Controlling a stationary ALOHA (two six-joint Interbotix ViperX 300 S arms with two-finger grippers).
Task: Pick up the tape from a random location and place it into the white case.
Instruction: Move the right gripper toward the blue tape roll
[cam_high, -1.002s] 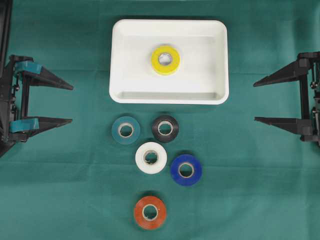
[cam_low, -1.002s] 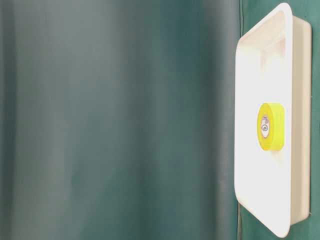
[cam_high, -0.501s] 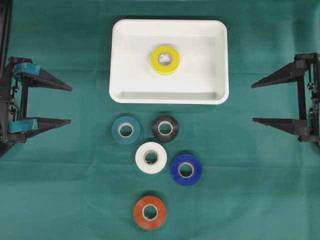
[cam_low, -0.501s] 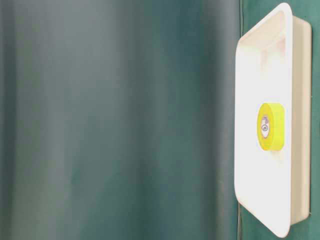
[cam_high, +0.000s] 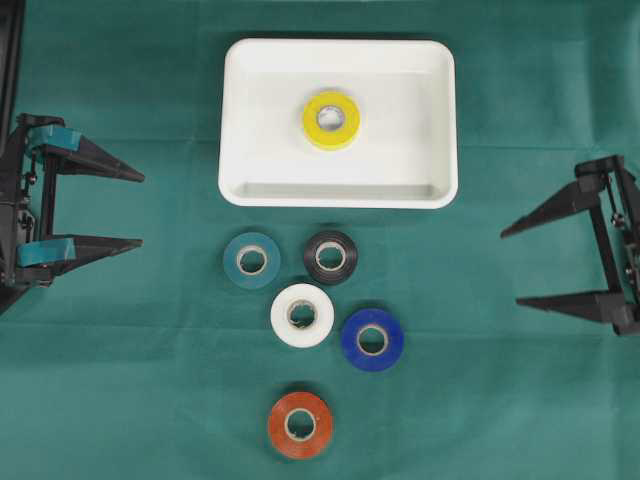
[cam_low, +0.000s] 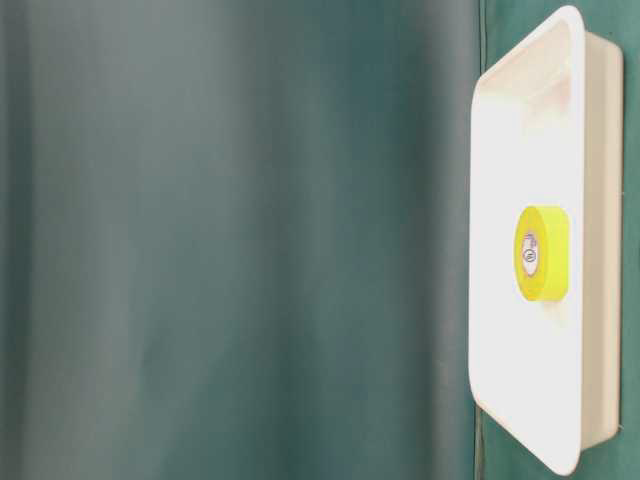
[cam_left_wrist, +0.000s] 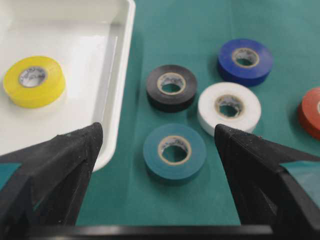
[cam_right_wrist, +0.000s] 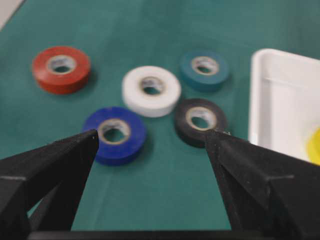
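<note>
The white case sits at the top centre with a yellow tape roll lying in it, the roll also showing in the table-level view. Below the case on the green cloth lie teal, black, white, blue and red tape rolls. My left gripper stands open at the left edge, far from the rolls. My right gripper stands open at the right edge, empty. The teal roll shows between the left fingers, well ahead of them.
Green cloth covers the whole table. A dark green curtain fills most of the table-level view.
The right gripper has shifted down the overhead view, toward the near side of the table, and tilted slightly. The left gripper and all rolls stayed put.
</note>
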